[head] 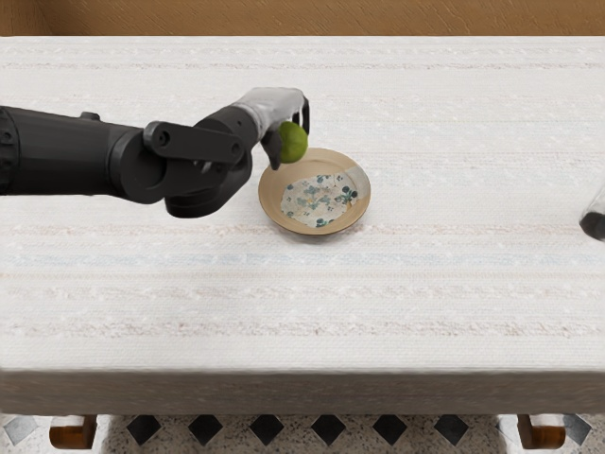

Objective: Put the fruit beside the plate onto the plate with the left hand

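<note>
A small green fruit point(293, 142) is held in my left hand point(285, 128), whose fingers curl around it from above and behind. The hand hovers over the far left rim of the plate point(350, 213), a tan dish with a pale centre and blue-green flecks, sitting mid-table. My left arm reaches in from the left edge, dark and bulky, its forearm lying just left of the plate. Only a dark tip of my right arm point(594, 219) shows at the right edge; its fingers are hidden.
The white cloth-covered table point(302, 312) spreads wide on all sides of the plate. Its front edge runs along the bottom, with a checkered floor below. A brown wall band lies beyond the far edge.
</note>
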